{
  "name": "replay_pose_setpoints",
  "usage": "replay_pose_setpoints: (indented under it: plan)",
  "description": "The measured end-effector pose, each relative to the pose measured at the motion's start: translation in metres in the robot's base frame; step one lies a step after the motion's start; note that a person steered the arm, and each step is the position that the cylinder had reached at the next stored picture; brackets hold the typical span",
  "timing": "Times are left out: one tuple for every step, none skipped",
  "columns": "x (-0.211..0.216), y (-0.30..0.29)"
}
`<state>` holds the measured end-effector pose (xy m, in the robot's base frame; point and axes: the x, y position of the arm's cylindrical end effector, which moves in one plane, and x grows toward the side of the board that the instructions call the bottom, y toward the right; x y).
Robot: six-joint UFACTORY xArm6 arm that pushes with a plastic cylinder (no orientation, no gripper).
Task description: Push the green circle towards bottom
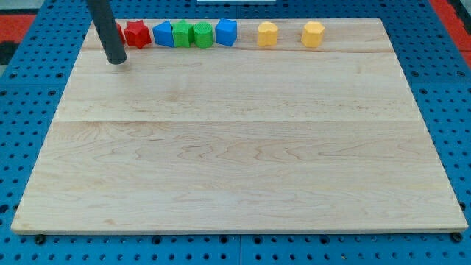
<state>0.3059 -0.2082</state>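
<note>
The blocks stand in a row along the top edge of the wooden board [235, 147]. Two green blocks sit side by side: one rounder [182, 34] and one more angular [202, 34]; which is the circle is hard to tell. My tip [116, 62] is on the board at the upper left, below and left of the red star block [136, 34], and well left of the green blocks. It touches no block. A second red block [121, 31] is mostly hidden behind the rod.
A blue block [163, 34] stands left of the greens and a blue cube [227, 32] to their right. Two yellow blocks [267, 34] [313, 34] stand further right. Blue pegboard [441, 88] surrounds the board.
</note>
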Motion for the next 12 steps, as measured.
replay_pose_setpoints:
  plan:
    - [0.021,0.041]
    - [0.047,0.134]
    - [0.043,0.248]
    - [0.035,0.314]
    - [0.008,0.368]
    - [-0.044,0.408]
    - [-0.098,0.416]
    - [-0.114,0.399]
    - [-0.115,0.349]
    - [-0.113,0.28]
    - [-0.113,0.218]
    - [-0.114,0.161]
